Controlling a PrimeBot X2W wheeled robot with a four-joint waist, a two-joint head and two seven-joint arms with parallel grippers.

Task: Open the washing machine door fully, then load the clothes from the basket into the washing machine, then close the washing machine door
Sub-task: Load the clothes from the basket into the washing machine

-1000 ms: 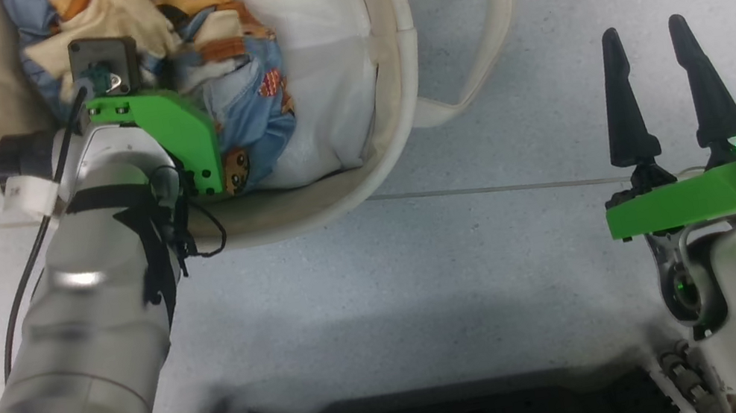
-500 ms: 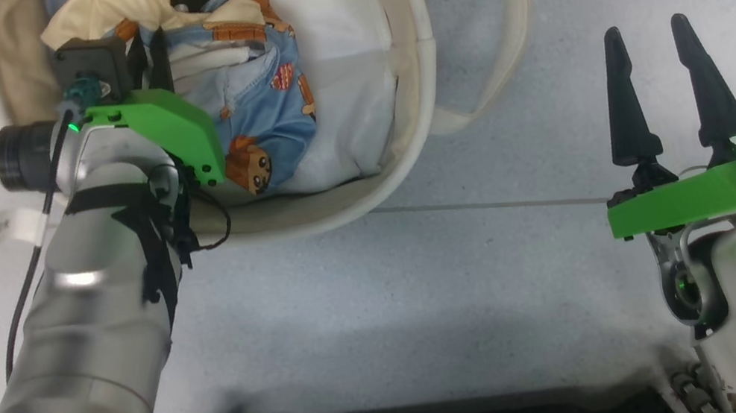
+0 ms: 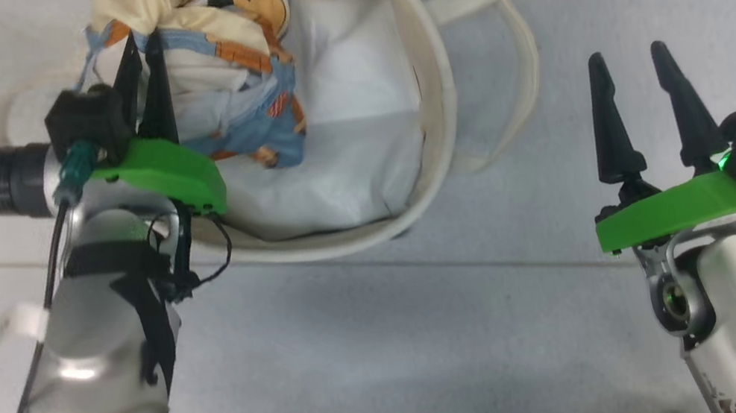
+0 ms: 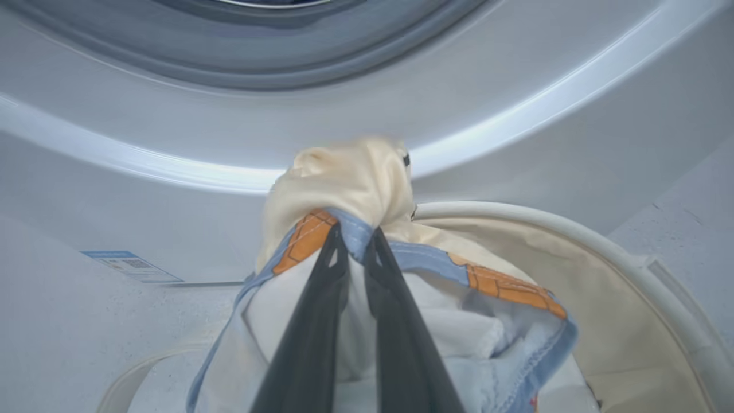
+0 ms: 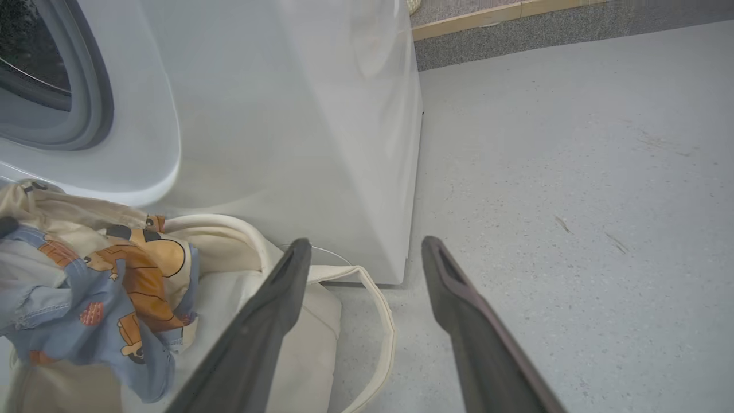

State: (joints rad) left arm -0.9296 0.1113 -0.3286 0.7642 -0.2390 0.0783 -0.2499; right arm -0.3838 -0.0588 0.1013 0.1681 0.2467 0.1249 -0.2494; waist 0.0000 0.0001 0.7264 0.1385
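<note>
My left end effector (image 4: 355, 236) is clamped on the clothes (image 4: 350, 178) above the basket (image 3: 431, 82) for loading; right end effector (image 3: 625, 55) waits spread, empty.

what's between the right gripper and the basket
In the head view, just bare grey floor separates the right gripper from the basket and its loop handle.

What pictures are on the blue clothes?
Orange-brown cartoon bears; the clothes show best in the right wrist view.
</note>
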